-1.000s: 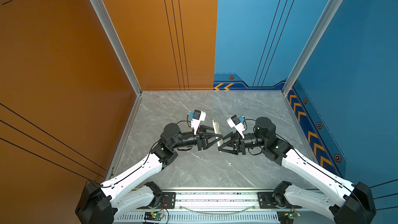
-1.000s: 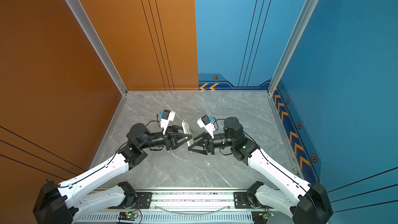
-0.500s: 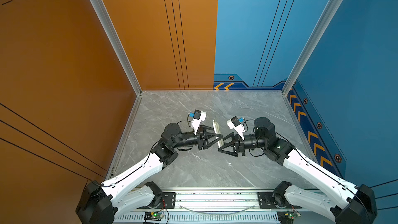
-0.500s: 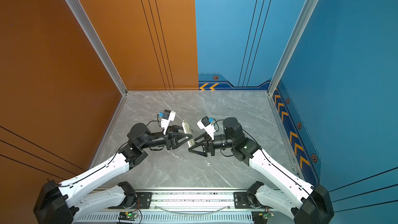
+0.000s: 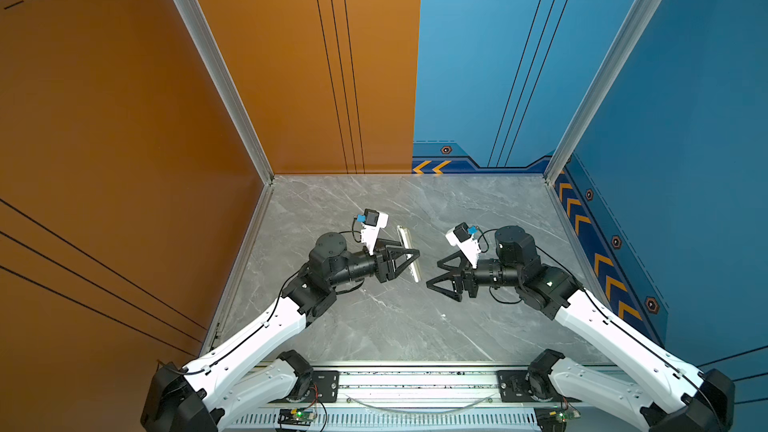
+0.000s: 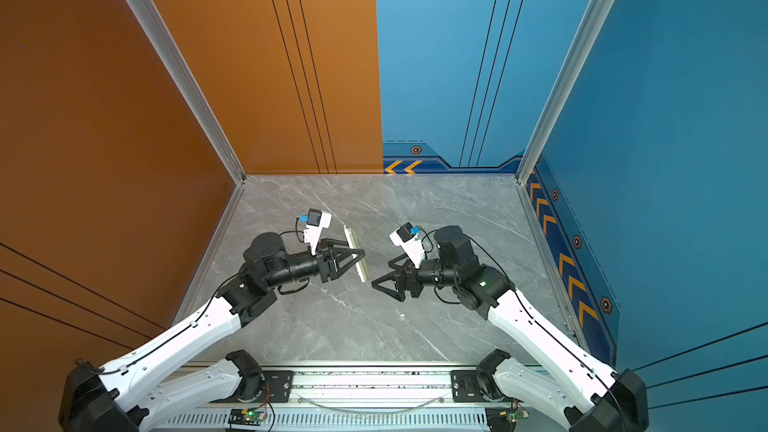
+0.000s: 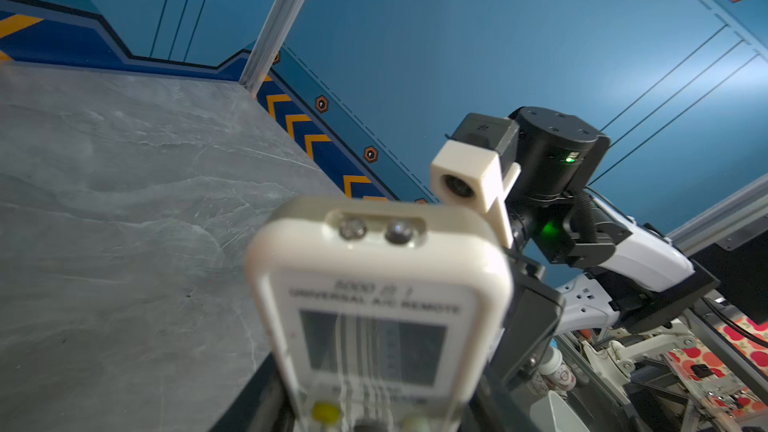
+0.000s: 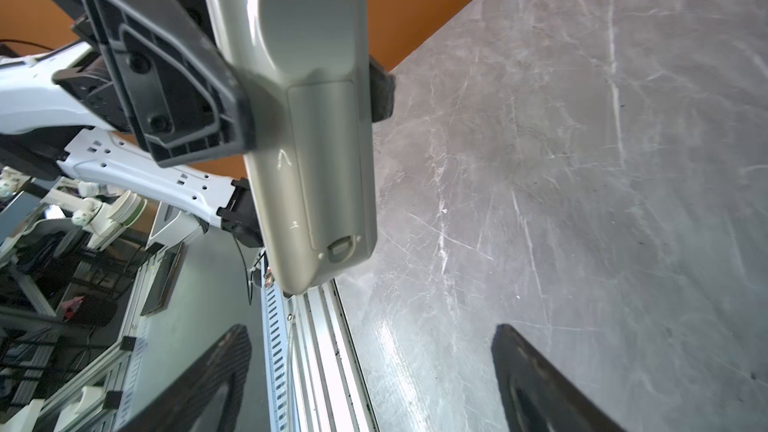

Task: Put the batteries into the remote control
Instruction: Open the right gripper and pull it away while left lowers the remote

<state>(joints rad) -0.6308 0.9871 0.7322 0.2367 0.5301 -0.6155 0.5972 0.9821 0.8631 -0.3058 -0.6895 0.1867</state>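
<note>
Hold the remote (image 5: 404, 235) steady, left gripper (image 5: 413, 260) clamped across it; your right gripper (image 5: 433, 273) stands jaws apart, empty: draw it back away from the remote

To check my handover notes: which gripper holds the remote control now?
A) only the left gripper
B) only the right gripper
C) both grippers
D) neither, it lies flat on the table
A: the left gripper is clamped on the remote control, while the right gripper stands open with a gap between it and the remote.
</note>
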